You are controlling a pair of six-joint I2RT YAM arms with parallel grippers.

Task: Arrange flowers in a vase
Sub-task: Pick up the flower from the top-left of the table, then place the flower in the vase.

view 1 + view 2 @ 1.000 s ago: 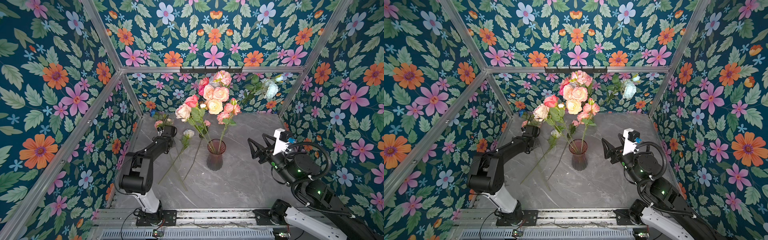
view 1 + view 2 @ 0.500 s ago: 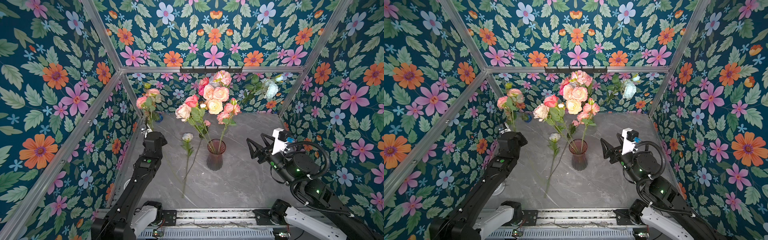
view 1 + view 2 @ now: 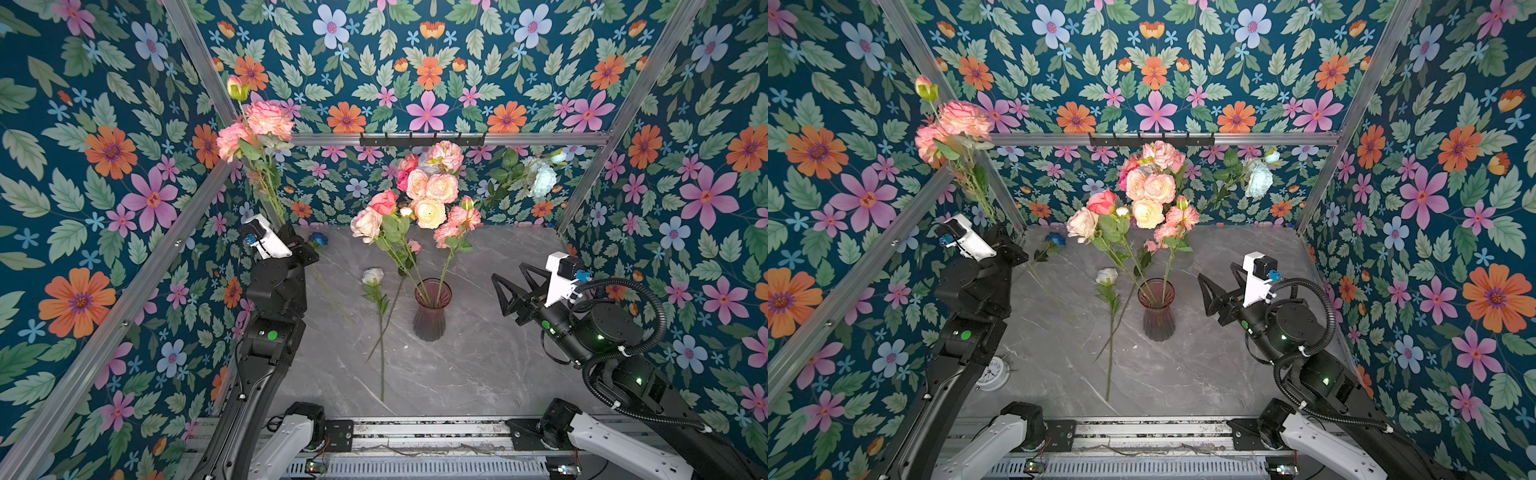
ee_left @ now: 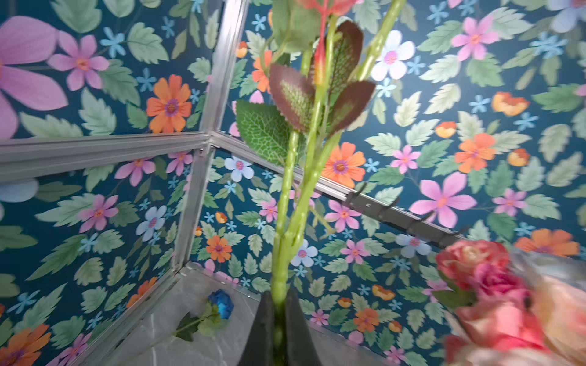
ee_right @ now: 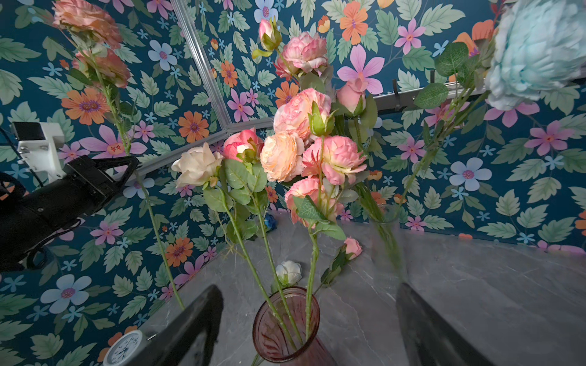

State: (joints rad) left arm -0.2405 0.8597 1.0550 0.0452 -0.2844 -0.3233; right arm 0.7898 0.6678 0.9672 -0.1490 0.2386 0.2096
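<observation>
Above left tool point(image 4: 279, 299), clamped pink flowers point(image 3: 258, 124) stand.

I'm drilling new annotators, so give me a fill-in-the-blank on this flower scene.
The left tool is shut on the pink flowers' ____.
The right tool is ____.
The white rose lies flat on the ____.
Missing: stem; open; table.
</observation>
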